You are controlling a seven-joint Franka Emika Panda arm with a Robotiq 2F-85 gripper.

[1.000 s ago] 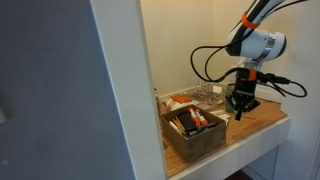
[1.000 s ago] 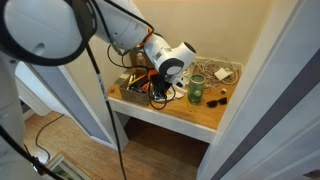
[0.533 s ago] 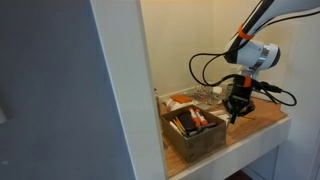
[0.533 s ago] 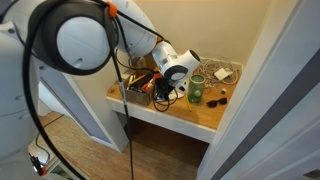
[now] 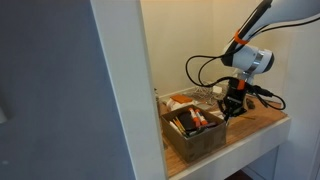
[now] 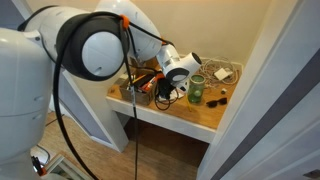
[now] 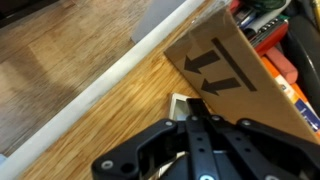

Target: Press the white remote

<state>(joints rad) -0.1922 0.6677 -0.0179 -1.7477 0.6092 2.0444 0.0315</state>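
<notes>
In the wrist view the white remote (image 7: 179, 105) lies on the wooden shelf beside the brown box (image 7: 235, 68); only its end shows. My gripper (image 7: 194, 116) is shut, and its fingertips cover the rest of the remote. I cannot tell whether they touch it. In both exterior views the gripper (image 5: 231, 110) (image 6: 163, 93) points down next to the brown box (image 5: 196, 133) (image 6: 137, 87), and the remote is hidden.
The box holds black oblong items and an orange-red item (image 5: 197, 120). A green jar (image 6: 196, 91), small black items (image 6: 218, 97) and a tangle of white cables (image 6: 222, 72) stand on the shelf (image 6: 190, 112). Walls close in the back and sides.
The gripper has moved toward the brown box and lower over the shelf. It has stayed shut.
</notes>
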